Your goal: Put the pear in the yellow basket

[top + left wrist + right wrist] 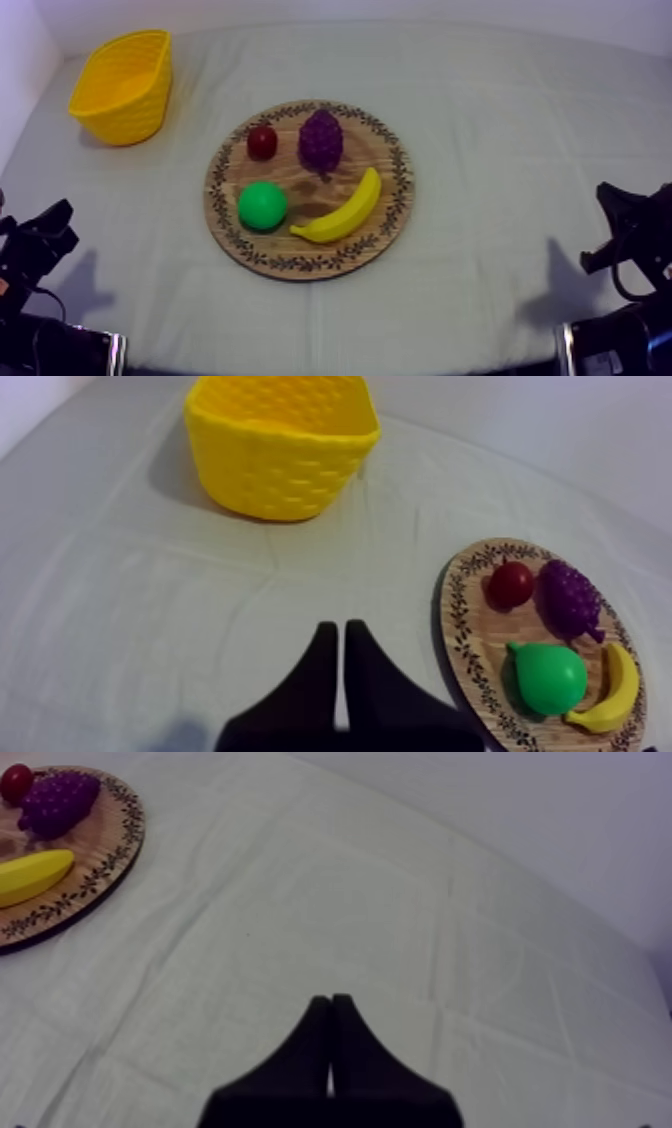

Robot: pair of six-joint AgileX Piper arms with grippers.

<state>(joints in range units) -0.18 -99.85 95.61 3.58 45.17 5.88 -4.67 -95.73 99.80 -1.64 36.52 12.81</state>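
Your left arm [35, 250] and right arm [628, 225] are black, blocky, angular. On your left jaws the fingers [318, 676] are matte black, wide at base, tapering to thin tips. On your right jaws the fingers [314, 1044] look identical.

My left gripper [335, 628] has its two black fingers pressed together into a narrow wedge with nothing between them. My right gripper [330, 1000] is closed the same way, fingers flush against each other and gripping nothing. Seen from above, my left arm [38, 245] sits low at the near left edge and my right arm [628, 225] low at the near right edge, each tucked at its own side, well apart.
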